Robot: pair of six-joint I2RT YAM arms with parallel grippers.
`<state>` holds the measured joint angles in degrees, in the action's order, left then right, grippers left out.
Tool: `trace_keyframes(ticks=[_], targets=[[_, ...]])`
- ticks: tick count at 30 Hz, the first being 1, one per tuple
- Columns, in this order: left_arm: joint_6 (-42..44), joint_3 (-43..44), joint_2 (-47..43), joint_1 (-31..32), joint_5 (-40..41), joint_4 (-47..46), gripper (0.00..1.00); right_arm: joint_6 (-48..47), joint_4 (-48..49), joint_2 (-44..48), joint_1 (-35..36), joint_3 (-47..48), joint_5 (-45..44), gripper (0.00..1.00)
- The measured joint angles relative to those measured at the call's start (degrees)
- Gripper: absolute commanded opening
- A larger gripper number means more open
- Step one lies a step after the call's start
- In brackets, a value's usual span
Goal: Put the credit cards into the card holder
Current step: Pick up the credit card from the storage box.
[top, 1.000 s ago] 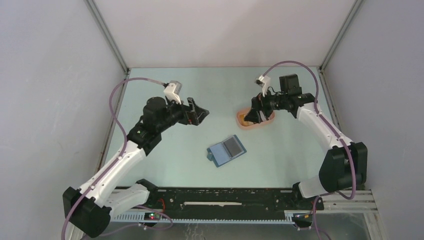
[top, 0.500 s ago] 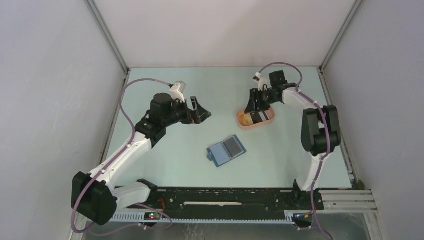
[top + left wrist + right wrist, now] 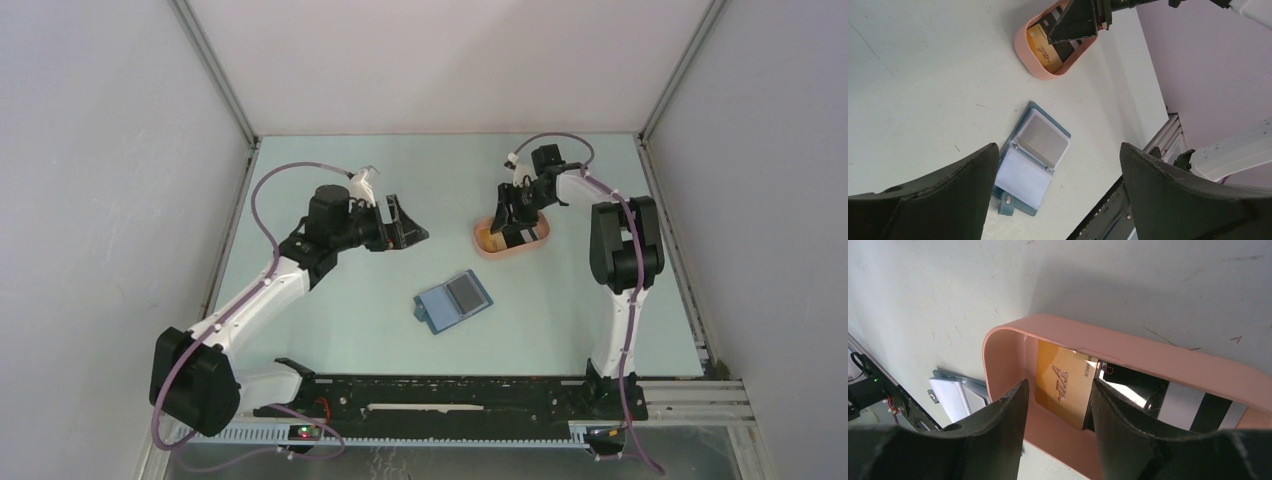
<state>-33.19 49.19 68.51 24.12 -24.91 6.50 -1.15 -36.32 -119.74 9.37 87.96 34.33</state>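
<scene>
Credit cards [image 3: 1040, 42]: inside the pink tray [image 3: 1013, 340] — an orange card [image 3: 1063, 382] beside a dark card [image 3: 1143, 390].
Card holder [image 3: 1033, 160]: lies open on the table [image 3: 923, 75], well apart from the tray, nearer to the arm bases.
Right gripper [image 3: 1058, 390]: fingers apart, low in the tray, one on each side of the orange card — gripping nothing.
Left gripper [image 3: 1058, 150]: spread wide above the table, empty.

The peach-pink tray [image 3: 1168, 357] is looking like smooth, matt plastic. Inside it, the orange-yellow card [image 3: 1063, 385] is showing a satin sheen, and the dark card [image 3: 1143, 395] is throwing back glossy glare. The card holder [image 3: 1034, 161] is showing shiny clear-plastic sleeves and a metallic snap button [image 3: 1008, 200]. The pale table [image 3: 923, 90] is appearing matt and lightly scuffed.
</scene>
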Motion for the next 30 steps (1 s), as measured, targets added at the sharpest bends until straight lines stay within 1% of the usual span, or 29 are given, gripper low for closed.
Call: trace_keyframes(ticks=[16,30], targets=[[-1.51,0.00,0.76,-0.22,-1.68,-0.02,0.95,-0.26,-2.21,-1.90,0.39,0.74,0.57,0.58],[-1.86,0.00,0.83,-0.31,-2.34,-0.02,0.95,-0.28,-3.04,-3.91,1.86,1.66,7.34,0.57]])
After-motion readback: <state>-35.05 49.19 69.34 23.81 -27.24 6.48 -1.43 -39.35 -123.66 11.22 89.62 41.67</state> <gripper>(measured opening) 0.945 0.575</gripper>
